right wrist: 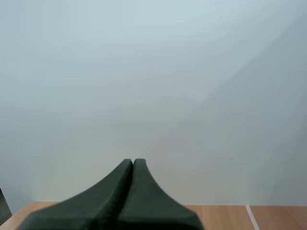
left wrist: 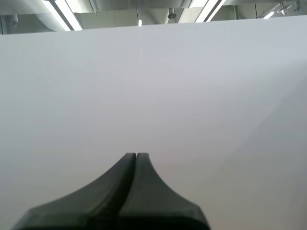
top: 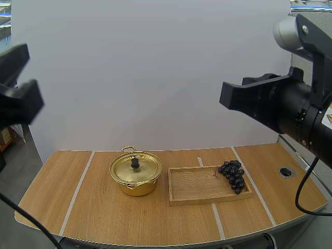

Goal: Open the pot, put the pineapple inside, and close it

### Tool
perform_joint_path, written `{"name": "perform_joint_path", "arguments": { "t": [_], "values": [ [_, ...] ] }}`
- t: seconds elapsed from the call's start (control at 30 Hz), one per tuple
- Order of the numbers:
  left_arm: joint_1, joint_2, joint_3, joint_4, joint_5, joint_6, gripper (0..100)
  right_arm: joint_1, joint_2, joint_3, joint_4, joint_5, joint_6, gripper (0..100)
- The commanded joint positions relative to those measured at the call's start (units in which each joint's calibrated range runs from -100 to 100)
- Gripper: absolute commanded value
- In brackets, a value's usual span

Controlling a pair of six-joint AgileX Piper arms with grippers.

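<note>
A golden pot [top: 136, 175] stands on the wooden table [top: 104, 212], its lid [top: 136, 167] with a black knob resting on it. To its right lies a wooden tray [top: 207, 185], and a bunch of dark grapes [top: 233, 175] rests on the tray's right end. No pineapple is in sight. My left gripper [left wrist: 136, 155] is shut on nothing, held high and facing the white wall. My right gripper [right wrist: 133, 162] is also shut, its fingers together as one wedge, pointing at the wall above the table's far edge. Both arms hang high above the table in the high view.
A round metal hole [top: 286, 171] sits in the table near its right edge. Pale stripes run across the tabletop. Open wood lies left of the pot and along the front edge.
</note>
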Motion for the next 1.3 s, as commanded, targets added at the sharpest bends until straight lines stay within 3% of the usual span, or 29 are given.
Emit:
{"name": "perform_joint_path", "arguments": {
  "t": [0.0,0.23,0.9,1.07,1.27],
  "values": [
    [0.53,0.0,8.7,1.9,-5.5,-1.8,0,-0.5,-1.6,-0.1,-3.0,-10.6,-1.5,0],
    [3.48,0.0,17.9,1.9,-12.9,-6.2,0,-2.5,-1.6,5.9,-5.0,-16.8,-1.5,0],
    [3.48,0.0,54.6,0.9,-45.0,-4.1,0,-2.5,-1.6,45.5,-5.0,-63.0,-1.5,0],
    [3.48,0.0,62.2,0.9,-58.4,-4.1,0,-2.5,-1.6,52.4,-5.0,-65.4,-1.5,0],
    [3.48,0.0,67.7,0.9,-61.1,-4.1,0,-2.5,-1.6,57.1,-5.0,-65.4,-1.5,0]
  ]
}}
